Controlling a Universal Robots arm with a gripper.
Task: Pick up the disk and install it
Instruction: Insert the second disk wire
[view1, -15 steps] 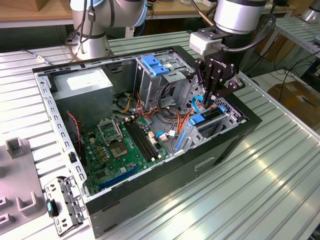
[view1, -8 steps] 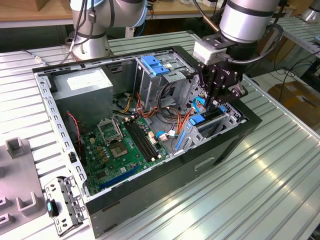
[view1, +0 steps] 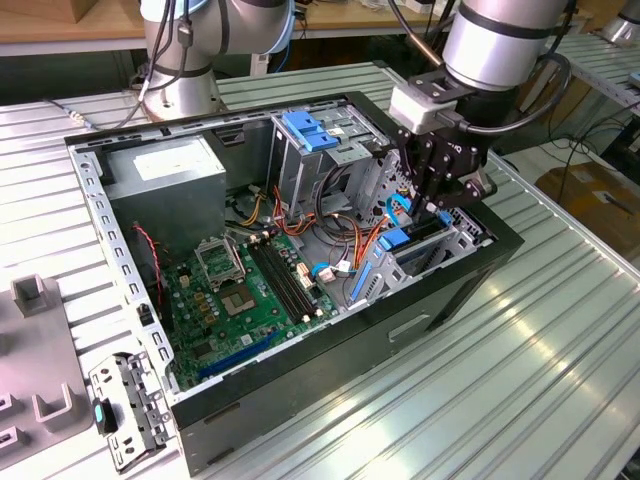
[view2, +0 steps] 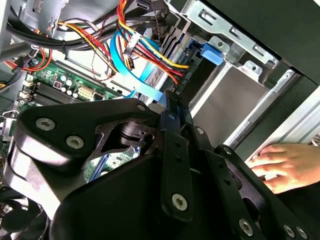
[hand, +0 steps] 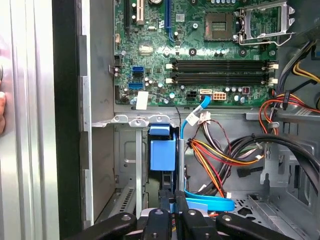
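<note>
Computer case (view1: 330, 330): open on the counter (view1: 560, 340). End effector (view1: 436, 205): above the case's drive bay; nearly closed; whether it grips anything cannot be told. Disk (hand: 163, 152): blue-railed, seated upright in that bay, body largely hidden.

Motherboard (view1: 245, 290) in case (view1: 400, 330); power supply (view1: 165, 180) behind.

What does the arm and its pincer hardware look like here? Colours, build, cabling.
The arm has a silver-grey cylindrical wrist segment with black cables looping around it. A white box-shaped module sits just under the wrist. The pincer is matte black, built from flat linkage plates joined by silver screw heads, as both wrist views show up close. No markings are legible.
</note>
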